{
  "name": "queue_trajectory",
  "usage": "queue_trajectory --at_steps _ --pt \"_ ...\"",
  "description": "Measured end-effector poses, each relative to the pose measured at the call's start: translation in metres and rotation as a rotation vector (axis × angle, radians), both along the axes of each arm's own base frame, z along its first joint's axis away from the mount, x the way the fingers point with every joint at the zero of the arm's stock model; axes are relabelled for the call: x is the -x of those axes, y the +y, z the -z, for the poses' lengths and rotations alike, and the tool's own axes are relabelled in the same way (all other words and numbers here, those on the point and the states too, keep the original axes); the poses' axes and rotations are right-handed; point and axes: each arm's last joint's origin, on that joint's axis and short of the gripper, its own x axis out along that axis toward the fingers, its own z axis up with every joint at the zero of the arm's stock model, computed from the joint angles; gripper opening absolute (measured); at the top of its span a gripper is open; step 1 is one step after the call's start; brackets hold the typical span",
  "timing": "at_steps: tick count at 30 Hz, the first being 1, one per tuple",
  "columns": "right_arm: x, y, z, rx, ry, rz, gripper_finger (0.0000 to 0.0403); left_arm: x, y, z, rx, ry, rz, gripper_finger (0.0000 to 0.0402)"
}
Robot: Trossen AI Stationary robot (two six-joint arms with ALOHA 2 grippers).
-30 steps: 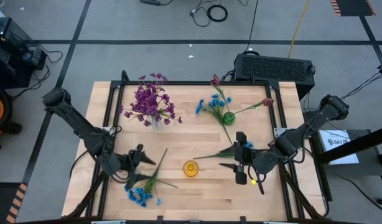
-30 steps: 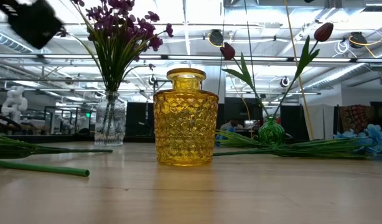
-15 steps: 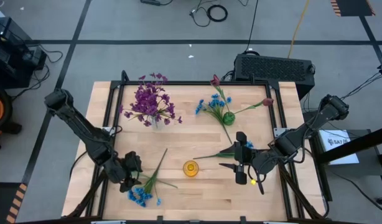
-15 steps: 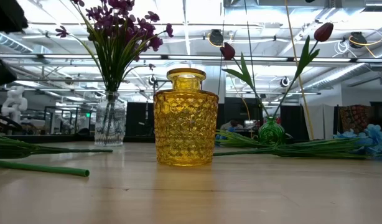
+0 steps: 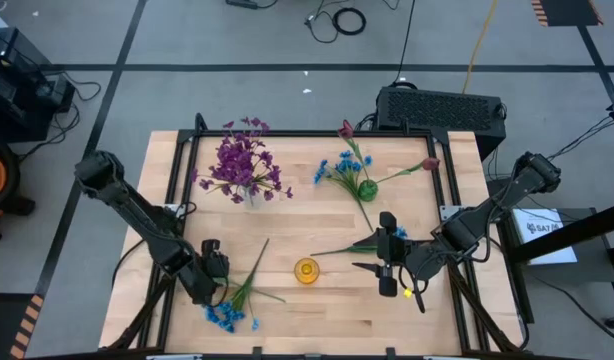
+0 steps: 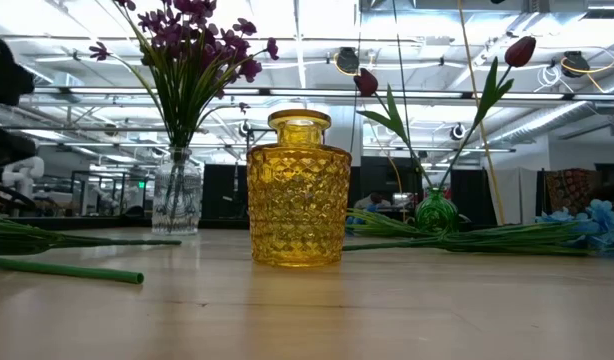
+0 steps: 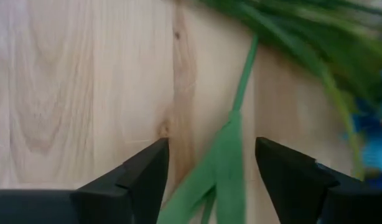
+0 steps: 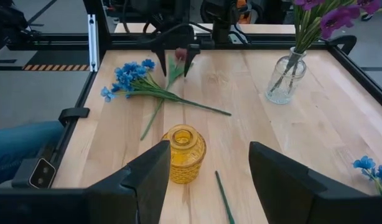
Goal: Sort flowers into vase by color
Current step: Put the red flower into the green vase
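Straddling green stem (image 7: 231,163) – left gripper (image 7: 211,167) fingers (image 7: 144,174) spread apart (stem between, untouched).

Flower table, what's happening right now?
The left gripper is down over a green-stemmed sprig lying on the wooden table, jaws open either side of its stem, nothing gripped yet. The blue flower bunch lies beside it. The right gripper waits open near the empty yellow glass vase. Purple flowers already stand in the clear glass vase; the green vase holds red tulips.
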Motion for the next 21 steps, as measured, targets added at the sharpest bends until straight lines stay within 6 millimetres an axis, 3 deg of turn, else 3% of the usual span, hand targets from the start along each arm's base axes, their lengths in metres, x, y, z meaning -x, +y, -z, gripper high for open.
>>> queue_trajectory --at_steps 10,21 --pt "0.0 0.0 0.0 0.007 0.0 -0.003 0.021 -0.004 -0.004 0.012 -0.07 0.011 0.053 0.0183" --pt "0.0 0.0 0.0 0.008 0.0 -0.003 0.021 -0.014 -0.014 -0.003 -0.043 -0.013 0.1 0.0023"
